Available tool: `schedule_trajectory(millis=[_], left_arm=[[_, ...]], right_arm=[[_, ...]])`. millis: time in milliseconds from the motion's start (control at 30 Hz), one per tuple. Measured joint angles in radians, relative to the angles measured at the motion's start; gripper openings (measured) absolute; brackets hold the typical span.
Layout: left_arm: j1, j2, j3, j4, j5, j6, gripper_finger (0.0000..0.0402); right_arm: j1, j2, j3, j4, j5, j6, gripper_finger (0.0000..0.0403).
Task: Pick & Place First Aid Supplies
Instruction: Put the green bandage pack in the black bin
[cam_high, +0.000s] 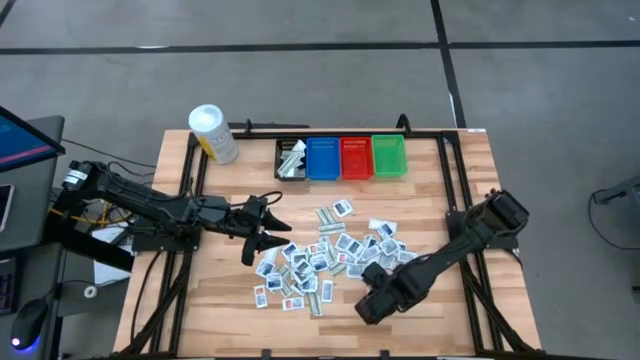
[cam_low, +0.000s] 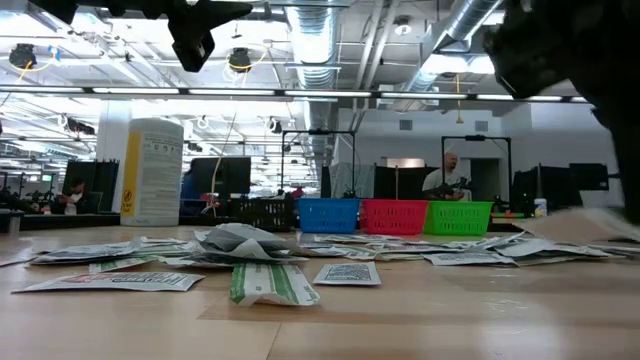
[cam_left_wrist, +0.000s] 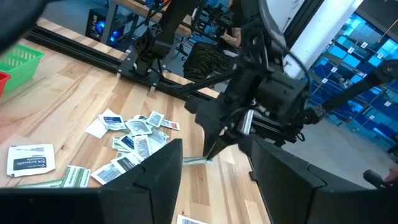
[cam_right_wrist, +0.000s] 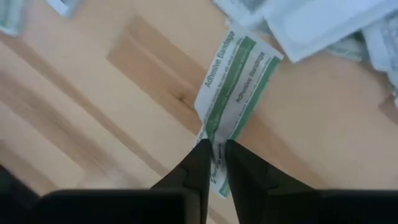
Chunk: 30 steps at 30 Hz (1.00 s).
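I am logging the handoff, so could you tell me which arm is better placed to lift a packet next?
The right. Its hand is already closing on the end of a green-striped adhesive bandage packet at the near edge of the pile. The left hand hangs open beside the pile, holding nothing.

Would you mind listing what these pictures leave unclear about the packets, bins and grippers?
- High view: the right gripper and its bandage packet hide under the arm.
- High view: print on the packets is too small to read.
- Low view: bin contents sit behind the walls.
- Right wrist view: the packet's near end is covered by the fingers.
- Left wrist view: the left gripper is cut off by the edge.
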<state>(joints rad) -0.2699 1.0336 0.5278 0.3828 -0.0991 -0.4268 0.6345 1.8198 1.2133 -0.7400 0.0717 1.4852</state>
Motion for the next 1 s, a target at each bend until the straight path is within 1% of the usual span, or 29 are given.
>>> schedule_trajectory(millis=[67,233,367,567,767,867,1000], left_arm=[[0.0,0.0,0.0,0.0,0.0,0.0,0.0195],[0.0,0.0,0.0,0.0,0.0,0.0,0.0195],[0.0,0.0,0.0,0.0,0.0,-0.002,0.0195],[0.0,0.0,0.0,0.001,0.0,-0.053,0.0195],[0.0,0.0,0.0,0.003,0.006,-0.08,0.0195],[0.0,0.0,0.0,0.005,0.034,-0.088,0.0195],[0.0,0.0,0.0,0.004,0.077,-0.142,0.0195]], right_arm=[[0.0,-0.027,0.0,0.011,0.003,-0.005,0.0034],[-0.001,-0.085,0.0,0.065,0.002,-0.078,0.0017],[-0.015,-0.12,0.001,0.138,0.004,-0.164,0.0009],[-0.049,-0.147,0.001,0.269,0.004,-0.303,0.0008],[-0.112,-0.152,0.003,0.395,0.007,-0.456,0.0008],[-0.156,-0.152,0.003,0.469,0.006,-0.538,0.0008],[-0.223,-0.152,0.003,0.577,0.003,-0.646,0.0008]])
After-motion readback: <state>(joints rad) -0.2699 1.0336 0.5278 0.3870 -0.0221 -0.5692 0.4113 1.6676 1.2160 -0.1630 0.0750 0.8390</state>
